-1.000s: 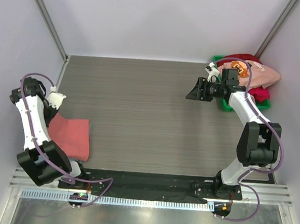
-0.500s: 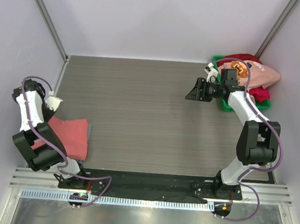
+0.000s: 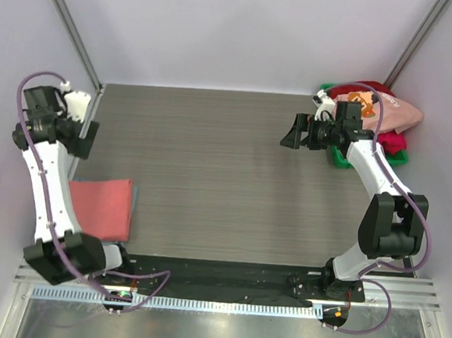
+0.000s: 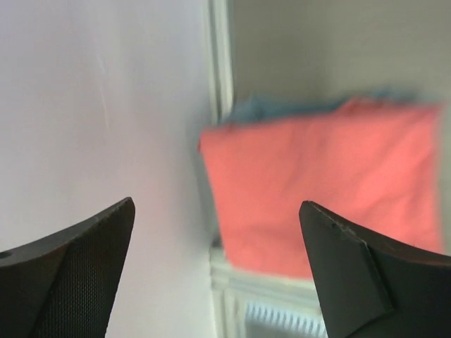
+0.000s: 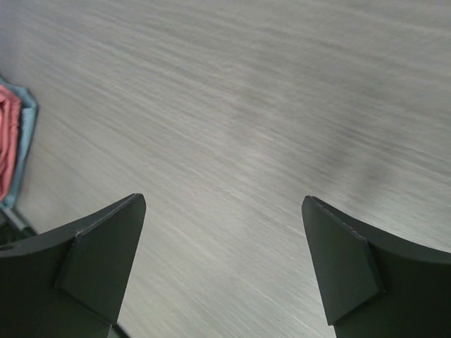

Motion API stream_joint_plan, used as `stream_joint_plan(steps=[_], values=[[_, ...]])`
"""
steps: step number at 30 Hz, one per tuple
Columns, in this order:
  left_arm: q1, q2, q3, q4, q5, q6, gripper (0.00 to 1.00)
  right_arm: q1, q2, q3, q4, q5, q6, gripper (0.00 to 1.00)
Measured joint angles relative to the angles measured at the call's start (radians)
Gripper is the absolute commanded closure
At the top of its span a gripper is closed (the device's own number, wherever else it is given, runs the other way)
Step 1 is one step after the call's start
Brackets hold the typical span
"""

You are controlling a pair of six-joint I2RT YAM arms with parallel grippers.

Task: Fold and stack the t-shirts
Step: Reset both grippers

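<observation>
A folded salmon-red t-shirt [image 3: 100, 206] lies at the near left of the table on top of a grey-blue t-shirt [image 3: 134, 197], of which only an edge shows. My left gripper [image 3: 78, 140] hangs open above and behind this stack, by the left wall. In the left wrist view the salmon-red t-shirt [image 4: 324, 183] lies well below the open left gripper [image 4: 217, 208], with nothing between the fingers. My right gripper [image 3: 294, 135] is open over bare table beside the bin, and the right wrist view shows the right gripper [image 5: 224, 203] empty. A light pink t-shirt [image 3: 395, 112] and a crimson t-shirt [image 3: 390, 143] lie heaped in the bin.
A green plastic bin [image 3: 338, 156] stands at the back right corner, under the heap of shirts. Pale walls close in the left, back and right sides. A metal rail [image 3: 201, 281] runs along the near edge by the arm bases. The wood-grain table [image 3: 210, 168] lies between the arms.
My left arm has risen off the folded salmon-red t-shirt and swung toward the back, its jaws now wide. The right gripper has opened wider and shifted slightly.
</observation>
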Motion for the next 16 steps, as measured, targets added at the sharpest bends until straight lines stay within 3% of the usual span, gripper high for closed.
stream_joint_plan(steps=[3, 6, 11, 16], values=[[-0.166, -0.087, 0.037, 0.092, 0.074, -0.114, 0.00, 0.005, -0.040, 0.000, 0.016, 0.063, 0.000, 0.00], [-0.343, -0.065, 0.068, 0.144, 0.119, -0.240, 0.00, 0.014, -0.059, 0.000, 0.047, 0.154, 0.023, 0.00], [-0.522, 0.212, 0.258, 0.186, 0.160, -0.428, 0.00, 0.076, -0.060, 0.000, 0.070, 0.368, 0.064, 0.00], [-0.609, 0.512, 0.385, 0.211, 0.147, -0.525, 0.00, 0.150, -0.047, 0.012, 0.073, 0.512, 0.061, 0.00]])
